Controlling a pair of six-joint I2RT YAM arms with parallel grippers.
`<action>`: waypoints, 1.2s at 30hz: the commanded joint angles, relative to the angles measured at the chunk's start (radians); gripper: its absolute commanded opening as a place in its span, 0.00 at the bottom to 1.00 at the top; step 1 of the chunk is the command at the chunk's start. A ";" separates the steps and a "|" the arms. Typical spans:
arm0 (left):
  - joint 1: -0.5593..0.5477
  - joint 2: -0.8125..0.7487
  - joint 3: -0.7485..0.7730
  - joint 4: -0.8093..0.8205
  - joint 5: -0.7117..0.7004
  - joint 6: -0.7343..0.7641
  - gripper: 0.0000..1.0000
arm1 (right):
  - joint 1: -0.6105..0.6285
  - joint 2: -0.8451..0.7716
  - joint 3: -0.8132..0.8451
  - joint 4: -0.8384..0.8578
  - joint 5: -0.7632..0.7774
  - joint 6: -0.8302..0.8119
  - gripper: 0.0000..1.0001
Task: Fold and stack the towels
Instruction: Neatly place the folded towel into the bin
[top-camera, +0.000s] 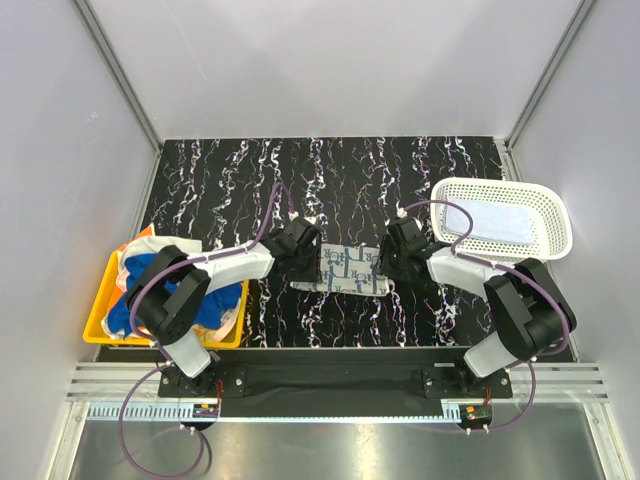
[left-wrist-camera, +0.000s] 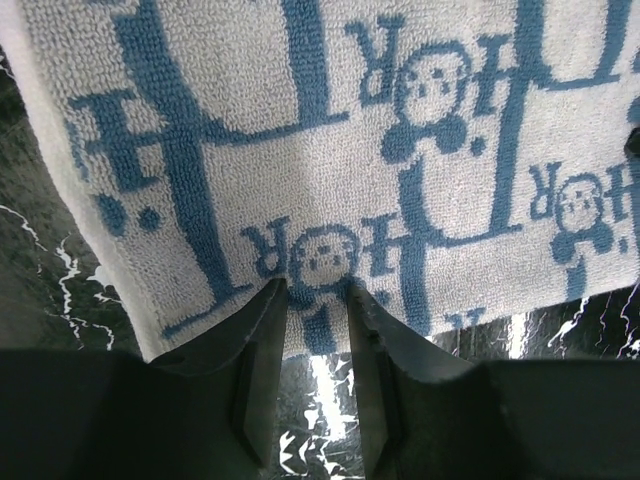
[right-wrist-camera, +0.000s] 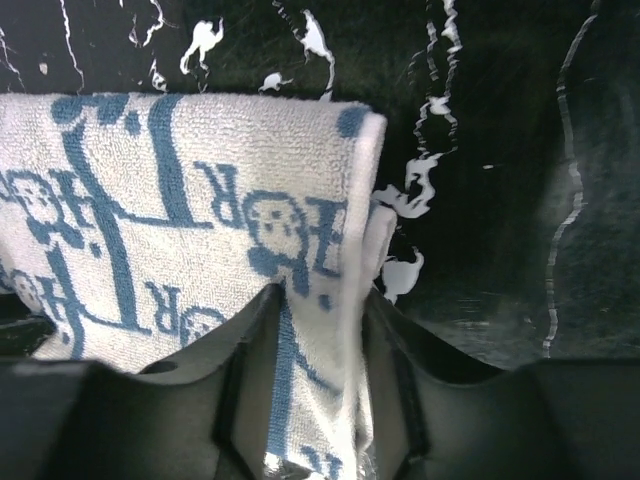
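Note:
A white towel with blue pattern (top-camera: 340, 268) lies folded into a small rectangle on the black marbled table, between my two arms. My left gripper (top-camera: 305, 262) is at its left end. In the left wrist view the towel (left-wrist-camera: 330, 150) lies flat, and the left gripper (left-wrist-camera: 315, 290) has parted jaws straddling its near edge, with bare table showing between them. My right gripper (top-camera: 385, 265) is at the right end. In the right wrist view the towel's (right-wrist-camera: 150, 200) doubled edge fills the gap of the right gripper (right-wrist-camera: 322, 295), not yet pinched between the closing fingers.
A yellow bin (top-camera: 100, 325) at the left holds a heap of mixed towels (top-camera: 150, 262), blue, white and orange among them. A white perforated basket (top-camera: 555, 215) at the right holds a folded pale towel (top-camera: 488, 222). Grey walls enclose the table.

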 joint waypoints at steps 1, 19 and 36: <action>-0.014 -0.012 -0.027 0.070 -0.022 -0.041 0.35 | 0.036 0.043 0.023 -0.003 0.036 0.014 0.41; -0.012 -0.489 0.142 -0.261 -0.096 0.086 0.39 | 0.065 0.000 0.269 -0.357 0.331 -0.203 0.00; -0.012 -0.687 -0.038 -0.318 -0.039 0.213 0.38 | -0.315 -0.060 0.485 -0.388 0.373 -0.633 0.00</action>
